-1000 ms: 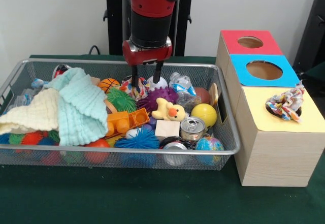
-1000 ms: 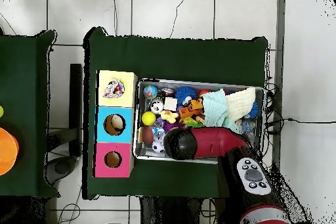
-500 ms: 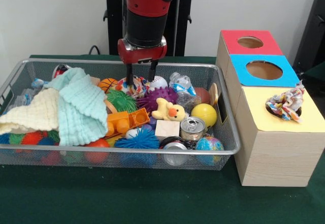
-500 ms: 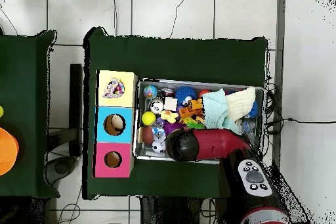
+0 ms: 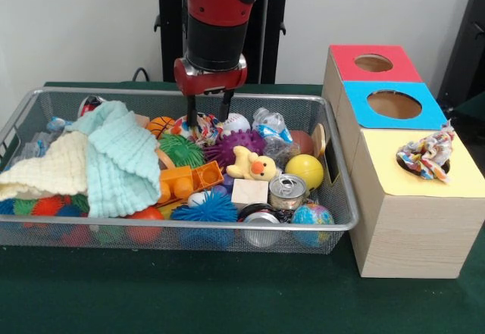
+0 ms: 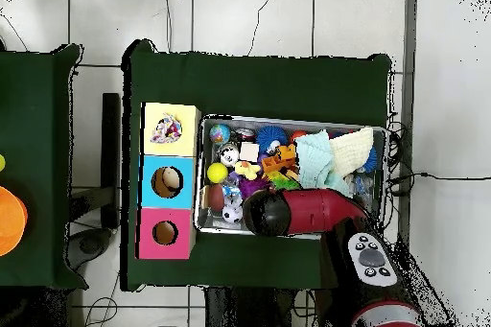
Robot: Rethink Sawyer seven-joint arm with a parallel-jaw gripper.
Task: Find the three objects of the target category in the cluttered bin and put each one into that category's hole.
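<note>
One patterned cloth (image 5: pixel 426 156) is already lying on the yellow hole (image 5: pixel 417 169), while the gripper (image 5: pixel 207 121), fingers apart, is straddling a second patterned cloth (image 5: pixel 198 129) at the far side of the bin (image 5: pixel 337 205).

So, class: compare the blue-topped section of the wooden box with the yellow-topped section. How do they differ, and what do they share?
The blue-topped section has an open round hole with nothing on it, whereas a crumpled multicoloured cloth sits over the hole of the yellow-topped section. In the front view the blue one lies in the middle of the row, the yellow one at the near end. Both are parts of one light wooden box standing beside the wire bin.
</note>
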